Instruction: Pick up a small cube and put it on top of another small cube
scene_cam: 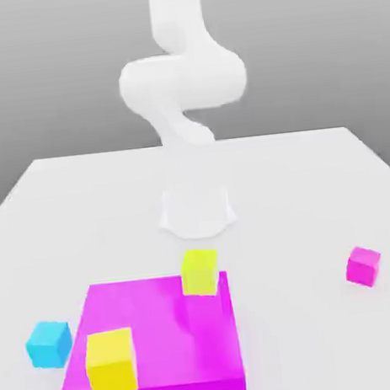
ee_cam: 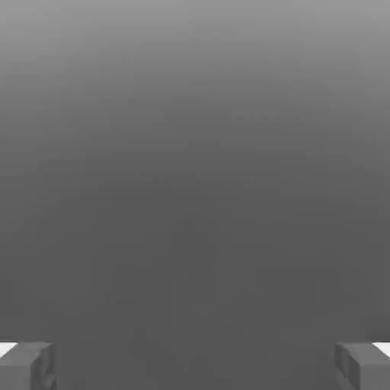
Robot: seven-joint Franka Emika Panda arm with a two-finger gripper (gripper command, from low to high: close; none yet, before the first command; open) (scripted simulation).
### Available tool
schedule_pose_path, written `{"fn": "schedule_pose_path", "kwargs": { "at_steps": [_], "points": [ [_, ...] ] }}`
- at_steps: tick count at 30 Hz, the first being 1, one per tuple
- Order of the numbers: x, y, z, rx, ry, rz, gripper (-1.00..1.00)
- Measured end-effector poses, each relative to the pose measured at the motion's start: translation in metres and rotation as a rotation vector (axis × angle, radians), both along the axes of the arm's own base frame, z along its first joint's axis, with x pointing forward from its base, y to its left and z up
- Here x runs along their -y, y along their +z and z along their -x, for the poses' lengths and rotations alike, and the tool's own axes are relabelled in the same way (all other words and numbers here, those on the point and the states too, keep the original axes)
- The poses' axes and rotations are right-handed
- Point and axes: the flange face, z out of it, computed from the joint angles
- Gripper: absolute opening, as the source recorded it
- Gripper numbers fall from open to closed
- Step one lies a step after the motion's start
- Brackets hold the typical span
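A white counter [scene_cam: 80,193] under a plain grey backdrop, coloured cubes at its near end.

The small cyan cube [scene_cam: 49,343] sits flat on the counter near the near edge, at the exterior view's left, just beside the big magenta block [scene_cam: 156,355]; being a cube it has no long axis, and one vertical edge is turned toward the camera. Two yellow cubes rest on the block's top: one [scene_cam: 111,361] near its front left corner, one [scene_cam: 200,272] at its far edge. A small magenta cube [scene_cam: 363,264] sits well apart toward the right edge. The white arm [scene_cam: 182,81] rises from its base [scene_cam: 197,211] at mid-counter. In the hand view the gripper [ee_cam: 195,366] shows two grey fingertips [ee_cam: 30,366] far apart: jaws wide, holding nothing.
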Motion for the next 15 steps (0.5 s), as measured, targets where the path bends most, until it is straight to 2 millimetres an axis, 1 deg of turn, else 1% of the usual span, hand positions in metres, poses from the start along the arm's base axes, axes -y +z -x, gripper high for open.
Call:
{"fn": "schedule_pose_path", "kwargs": {
  "at_steps": [3, 5, 7, 9, 11, 13, 15],
  "points": [
    [0.032, -0.056, -0.034, -0.088, -0.157, -0.106, 0.0],
    [0.054, -0.093, -0.051, -0.142, -0.264, -0.169, 0.0],
    [0.076, -0.132, -0.063, -0.194, -0.374, -0.23, 0.0],
    [0.097, -0.172, -0.07, -0.244, -0.488, -0.286, 0.0],
    [0.119, -0.212, -0.073, -0.292, -0.605, -0.338, 0.0],
    [0.14, -0.253, -0.072, -0.338, -0.726, -0.387, 0.0],
    [0.16, -0.293, -0.066, -0.382, -0.849, -0.432, 0.0]
  ]
}}
